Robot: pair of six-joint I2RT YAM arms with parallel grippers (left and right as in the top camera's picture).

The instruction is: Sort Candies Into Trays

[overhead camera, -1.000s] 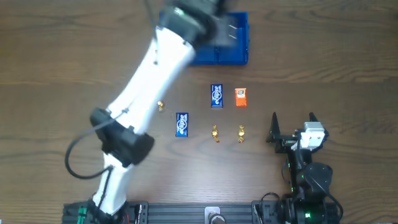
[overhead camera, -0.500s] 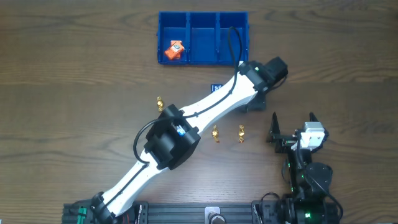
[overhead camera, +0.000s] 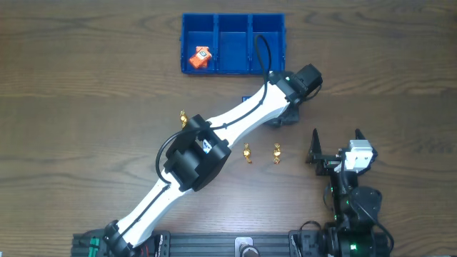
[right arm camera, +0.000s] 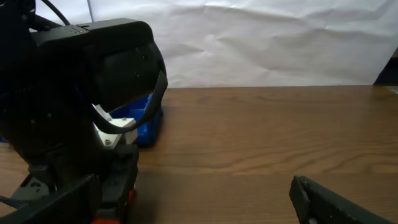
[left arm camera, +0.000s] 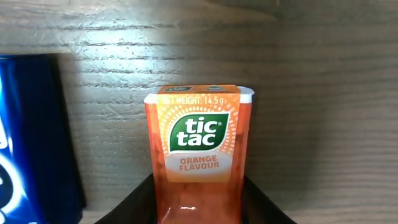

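An orange candy box [left arm camera: 199, 143] lies flat on the wooden table, and my left gripper [left arm camera: 199, 196] is shut on its lower end with a finger against each side. From above, the left arm stretches diagonally across the table to that spot [overhead camera: 284, 116]. A blue candy packet [left arm camera: 31, 137] lies right beside the box. The blue three-compartment tray [overhead camera: 235, 71] stands at the back, with another orange box [overhead camera: 199, 58] in its left compartment. Three gold-wrapped candies [overhead camera: 183, 118] [overhead camera: 247, 153] [overhead camera: 277, 153] lie mid-table. My right gripper [overhead camera: 335, 139] rests open at the right, holding nothing.
The left arm's elbow [overhead camera: 193, 157] hangs over the middle of the table. In the right wrist view the left arm's dark gripper body [right arm camera: 93, 93] stands close in front, with the tray [right arm camera: 148, 121] behind it. Bare wood lies to the far left and right.
The left arm swung from over the tray down to the orange box at the right of the candies, then shifted slightly left. An orange box now shows in the tray's left compartment.
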